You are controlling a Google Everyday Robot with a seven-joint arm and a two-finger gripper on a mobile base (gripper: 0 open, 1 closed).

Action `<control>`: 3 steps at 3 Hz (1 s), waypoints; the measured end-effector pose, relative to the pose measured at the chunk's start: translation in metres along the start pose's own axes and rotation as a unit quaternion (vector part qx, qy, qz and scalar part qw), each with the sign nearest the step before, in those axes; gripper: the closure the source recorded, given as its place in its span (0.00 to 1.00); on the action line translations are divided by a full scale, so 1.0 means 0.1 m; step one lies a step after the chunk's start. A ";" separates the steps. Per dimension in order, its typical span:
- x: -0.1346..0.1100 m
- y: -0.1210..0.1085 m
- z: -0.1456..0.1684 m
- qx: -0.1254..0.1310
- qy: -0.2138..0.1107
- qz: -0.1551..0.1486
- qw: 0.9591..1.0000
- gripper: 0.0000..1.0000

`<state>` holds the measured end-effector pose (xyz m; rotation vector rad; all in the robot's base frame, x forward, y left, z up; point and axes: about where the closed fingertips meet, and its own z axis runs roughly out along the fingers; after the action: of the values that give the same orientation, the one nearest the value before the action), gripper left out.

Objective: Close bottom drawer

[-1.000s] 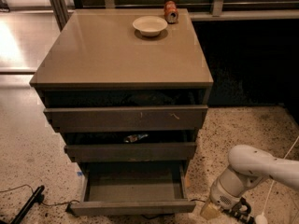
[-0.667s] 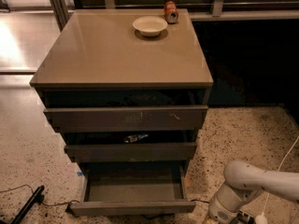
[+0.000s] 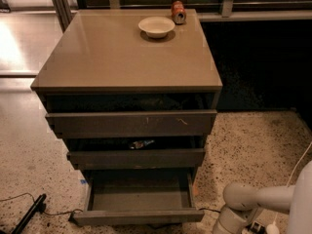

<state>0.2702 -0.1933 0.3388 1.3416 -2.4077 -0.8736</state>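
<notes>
Floor (image 3: 253,145): bottom drawer (image 3: 139,216), hand off-frame right

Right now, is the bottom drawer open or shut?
Open: the bottom drawer is pulled out of the cabinet, its flat tray exposed. The gripper is out of view; only the arm shows at lower right.

Open bottom drawer (image 3: 139,216), white arm (image 3: 258,199) beside it
The drawer juts well out of the cabinet (image 3: 126,57); the arm bends down just right of its front; the gripper is out of sight below.
</notes>
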 end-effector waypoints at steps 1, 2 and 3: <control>0.00 -0.10 0.09 -0.001 -0.003 0.004 1.000 1.00; -0.06 -0.40 0.26 -0.003 -0.024 0.018 1.000 1.00; -0.21 -0.73 0.37 -0.003 -0.048 0.033 0.998 1.00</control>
<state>0.3137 -0.1901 0.2665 1.2363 -2.5027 -0.9477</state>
